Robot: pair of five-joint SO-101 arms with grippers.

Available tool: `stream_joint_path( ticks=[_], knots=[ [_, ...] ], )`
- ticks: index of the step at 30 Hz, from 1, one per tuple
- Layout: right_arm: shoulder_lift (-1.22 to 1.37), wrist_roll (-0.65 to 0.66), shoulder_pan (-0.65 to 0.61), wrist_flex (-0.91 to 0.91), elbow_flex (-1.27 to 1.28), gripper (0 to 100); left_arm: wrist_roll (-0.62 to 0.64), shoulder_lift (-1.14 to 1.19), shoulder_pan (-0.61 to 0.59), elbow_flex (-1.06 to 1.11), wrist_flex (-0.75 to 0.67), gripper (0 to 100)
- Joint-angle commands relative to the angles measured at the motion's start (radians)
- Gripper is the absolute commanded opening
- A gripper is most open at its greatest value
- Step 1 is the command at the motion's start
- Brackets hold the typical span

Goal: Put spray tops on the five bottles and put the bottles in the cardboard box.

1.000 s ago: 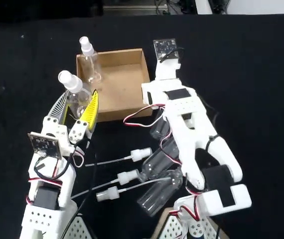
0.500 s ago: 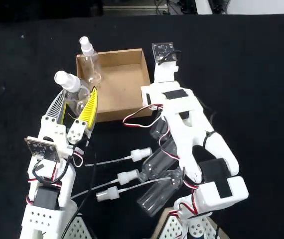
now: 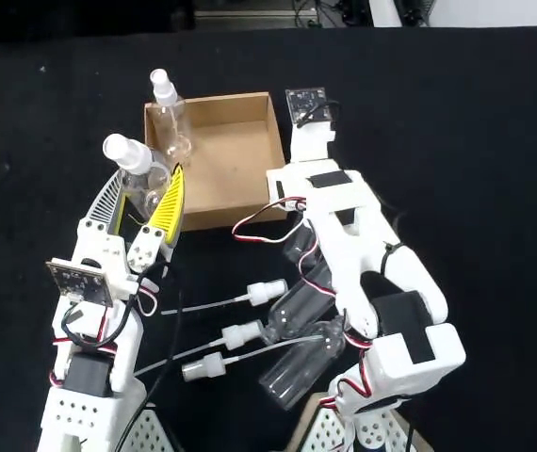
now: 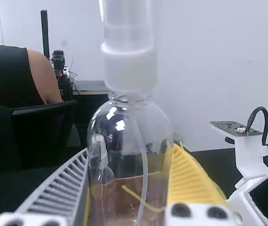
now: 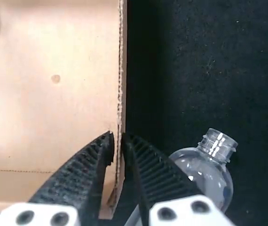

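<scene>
over the last second the left hand kept its held bottle nearly still. it was clenched on the bottle's body, holding it upright just outside the left wall of the cardboard box, with a white spray top already seated on the neck. in the same time the right arm eased slightly toward the box, its elbow swinging in, while the right hand kept its place at the box's right wall. its two fingers sat one on each side of that wall, nearly together, so i judged it to be pinching the cardboard, most likely to stop the box sliding.

the box stood toward the far edge of the table, left of the middle. a standing bottle, top on, was in the box's far left corner. three loose tops lay on the table between the arms, toward the near edge, their long tubes trailing. three open bottles lay beside them, partly under the right arm.

these small shifts looked like lining up rather than placing, since the held bottle was not yet over the box. by my count one bottle of five was in, one was ready, and three lacked tops. the next move would seem to call for lifting the held bottle over the left wall without knocking the standing one.
</scene>
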Motion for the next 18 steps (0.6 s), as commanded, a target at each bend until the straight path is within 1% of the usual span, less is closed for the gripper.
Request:
stream_joint_path(
  ticks=[1,10,18],
  knots=[
    [-0.021,-0.005,-0.014,0.032,-0.045,1.0,0.008,-0.003,-0.008,0.022,-0.023,3],
    [-0.025,-0.009,-0.015,0.084,-0.045,1.0,0.008,-0.003,-0.008,0.022,-0.023,3],
    [-0.07,-0.008,-0.015,0.091,-0.015,1.1,0.008,-0.003,-0.008,0.022,-0.023,3]
  ],
)
